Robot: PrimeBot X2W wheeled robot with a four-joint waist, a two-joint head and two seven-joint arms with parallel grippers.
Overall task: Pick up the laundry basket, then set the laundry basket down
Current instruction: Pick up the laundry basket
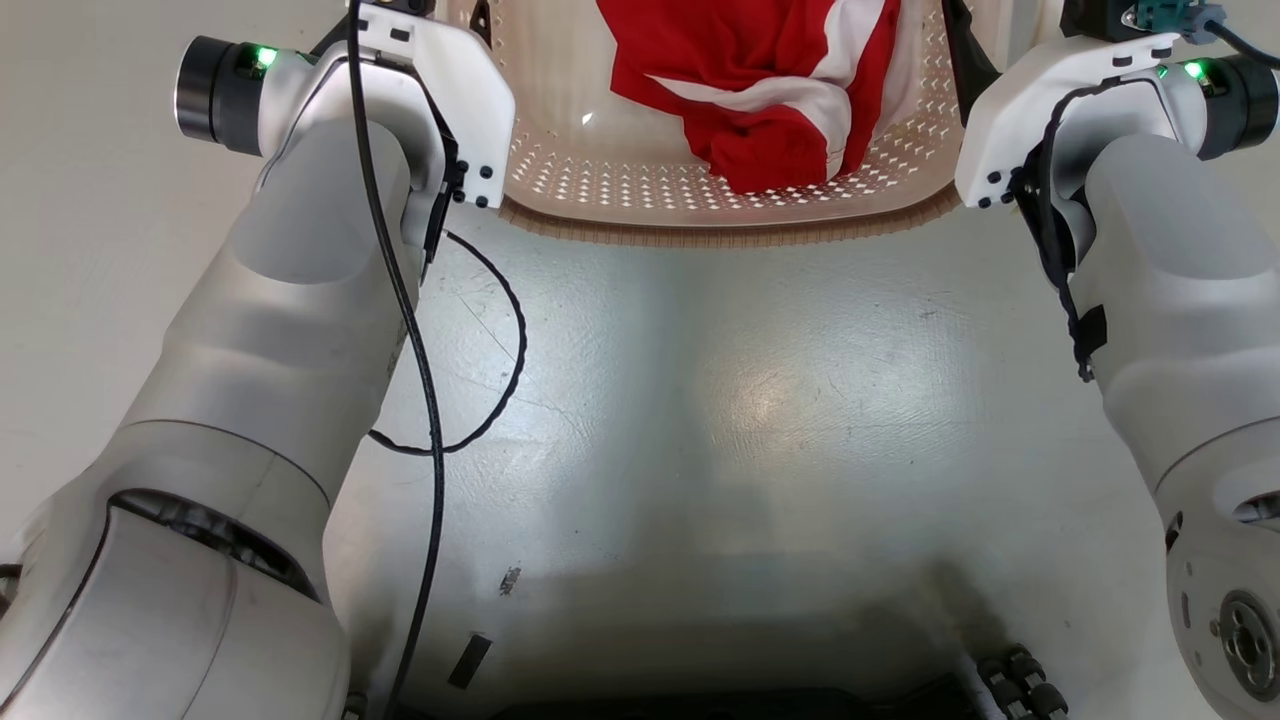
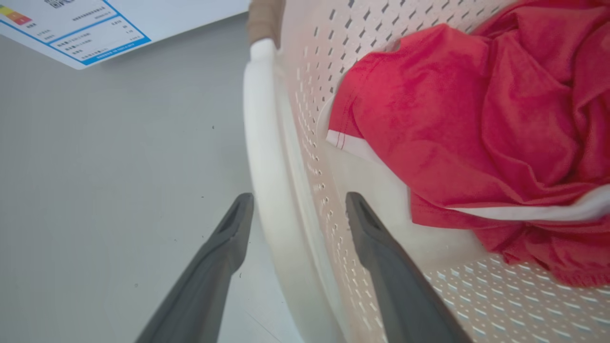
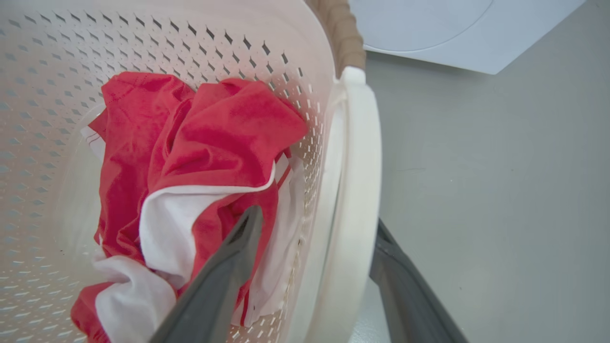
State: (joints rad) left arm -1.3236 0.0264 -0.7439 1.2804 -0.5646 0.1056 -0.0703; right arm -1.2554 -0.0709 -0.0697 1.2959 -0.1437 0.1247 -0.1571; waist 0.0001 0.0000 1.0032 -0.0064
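The laundry basket [image 1: 700, 190] sits on the floor at the far edge of the head view, centred between the two forearms, with a red and white garment [image 1: 760, 90] heaped inside. The left fingers [image 2: 224, 247] are spread wide and hold nothing. They straddle the white loop handle [image 2: 267, 157] on the basket's left side, one finger outside and one inside the perforated wall. The right fingers [image 3: 224, 271] are equally wide and empty, set astride the right handle [image 3: 355, 181], with the inner finger lying over the garment. The likeliest trouble is an uneven grip. If one pair closes sooner or seats less deeply than the other, the basket would probably tip as it rises and the garment could slide toward the low side. The right inner finger could also pinch cloth against the handle, giving a soft hold that might slip. The handles look smooth and rounded, so a shallow bite may let them rotate. A loose black cable [image 1: 500, 350] loops beside the left arm near the brown rim and could catch. The floor [image 1: 700, 420] is pale grey, glossy and scuffed, with a bright patch of reflected light. Beyond the basket stands a white appliance [image 3: 429, 28], and the left wrist view shows a blue-bordered label [image 2: 71, 33] on a white panel.
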